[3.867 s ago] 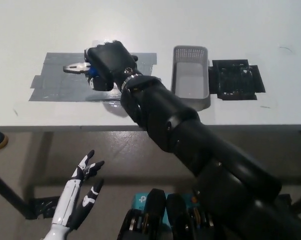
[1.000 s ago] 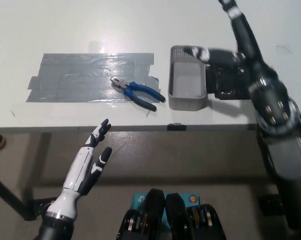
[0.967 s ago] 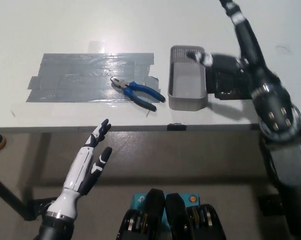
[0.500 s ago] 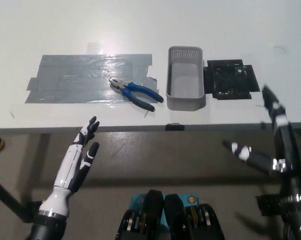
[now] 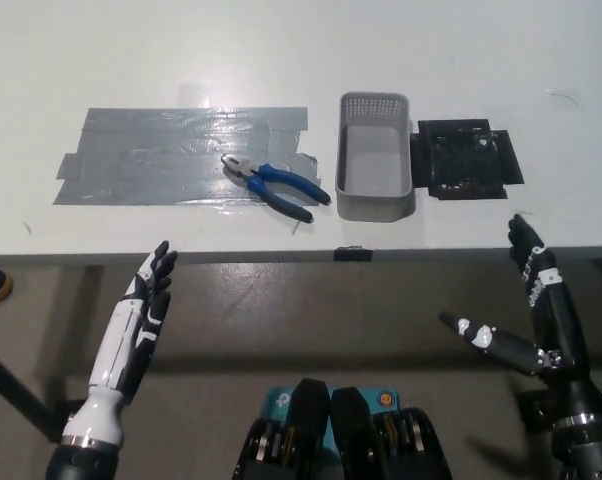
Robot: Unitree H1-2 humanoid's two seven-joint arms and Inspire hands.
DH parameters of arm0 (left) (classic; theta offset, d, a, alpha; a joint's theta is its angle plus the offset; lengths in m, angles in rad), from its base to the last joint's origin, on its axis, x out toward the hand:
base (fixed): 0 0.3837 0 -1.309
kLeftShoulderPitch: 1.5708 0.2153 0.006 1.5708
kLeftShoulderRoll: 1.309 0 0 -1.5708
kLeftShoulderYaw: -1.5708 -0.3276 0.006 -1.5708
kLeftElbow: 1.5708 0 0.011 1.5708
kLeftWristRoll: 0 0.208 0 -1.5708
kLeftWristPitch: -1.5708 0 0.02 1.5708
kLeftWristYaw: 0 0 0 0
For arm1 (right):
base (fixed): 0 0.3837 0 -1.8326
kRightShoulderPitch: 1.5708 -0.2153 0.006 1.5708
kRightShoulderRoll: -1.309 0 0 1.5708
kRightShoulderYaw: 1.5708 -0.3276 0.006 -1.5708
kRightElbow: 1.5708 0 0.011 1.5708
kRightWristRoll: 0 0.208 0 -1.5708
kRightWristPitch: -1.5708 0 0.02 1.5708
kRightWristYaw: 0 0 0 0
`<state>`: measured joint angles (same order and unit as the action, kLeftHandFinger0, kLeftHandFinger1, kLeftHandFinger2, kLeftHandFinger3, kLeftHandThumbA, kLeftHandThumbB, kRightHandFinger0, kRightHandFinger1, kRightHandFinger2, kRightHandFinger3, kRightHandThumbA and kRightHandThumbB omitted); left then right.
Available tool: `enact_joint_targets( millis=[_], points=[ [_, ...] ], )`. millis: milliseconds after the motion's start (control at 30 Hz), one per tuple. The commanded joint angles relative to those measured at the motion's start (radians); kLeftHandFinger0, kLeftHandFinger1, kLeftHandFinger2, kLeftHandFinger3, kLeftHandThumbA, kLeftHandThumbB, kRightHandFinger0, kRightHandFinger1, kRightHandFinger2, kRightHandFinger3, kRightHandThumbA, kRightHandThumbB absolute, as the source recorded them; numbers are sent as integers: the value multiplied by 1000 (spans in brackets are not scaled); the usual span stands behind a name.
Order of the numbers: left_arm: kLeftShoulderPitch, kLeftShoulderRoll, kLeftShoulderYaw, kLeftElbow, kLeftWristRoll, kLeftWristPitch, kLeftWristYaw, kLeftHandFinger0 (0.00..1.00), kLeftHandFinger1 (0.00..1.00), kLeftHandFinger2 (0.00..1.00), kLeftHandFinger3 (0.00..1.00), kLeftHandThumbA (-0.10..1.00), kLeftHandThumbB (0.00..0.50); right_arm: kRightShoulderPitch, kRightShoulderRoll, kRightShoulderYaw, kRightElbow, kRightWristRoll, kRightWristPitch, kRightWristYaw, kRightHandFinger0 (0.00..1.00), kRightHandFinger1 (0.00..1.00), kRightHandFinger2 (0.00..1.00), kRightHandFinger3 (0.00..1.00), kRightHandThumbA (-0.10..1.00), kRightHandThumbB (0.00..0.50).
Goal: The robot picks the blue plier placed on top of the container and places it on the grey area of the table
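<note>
Seemingly done: the blue plier [image 5: 277,186] lies on the grey area [image 5: 151,165] beside the container [image 5: 376,155]; left hand [image 5: 133,323] and right hand [image 5: 529,310] hang spread, holding nothing

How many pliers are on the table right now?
1: the plier lies on the grey area's right end, left of the container. None visible elsewhere.

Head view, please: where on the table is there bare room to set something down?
The grey area is bare left of the blue plier, as is the white table behind everything. It is crowded where plier, container and black tray sit side by side.
</note>
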<state>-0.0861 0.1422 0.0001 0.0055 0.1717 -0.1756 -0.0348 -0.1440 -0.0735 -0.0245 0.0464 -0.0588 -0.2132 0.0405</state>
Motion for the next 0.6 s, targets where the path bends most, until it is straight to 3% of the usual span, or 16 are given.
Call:
enact_joint_targets(
  millis=[0, 300, 433, 567],
  points=[
    [14, 10, 6, -29, -24, -19, -2, 1000, 1000, 1000, 1000, 1000, 122, 6, -7, 18, -5, 42, -50, 33, 1000, 1000, 1000, 1000, 1000, 229],
    [92, 8, 4, -53, -28, -9, -5, 1000, 1000, 1000, 1000, 1000, 117, 83, 2, 57, -20, 52, -36, 50, 1000, 1000, 1000, 1000, 1000, 306],
    [103, 5, 6, -50, -31, -10, -2, 1000, 1000, 1000, 1000, 1000, 104, 96, 1, 65, -16, 44, -37, 52, 1000, 1000, 1000, 1000, 1000, 289],
    [101, 6, 8, -41, -41, -22, -2, 1000, 1000, 1000, 1000, 1000, 124, 90, -3, 72, -6, 29, -45, 52, 1000, 1000, 1000, 1000, 1000, 277]
  ],
)
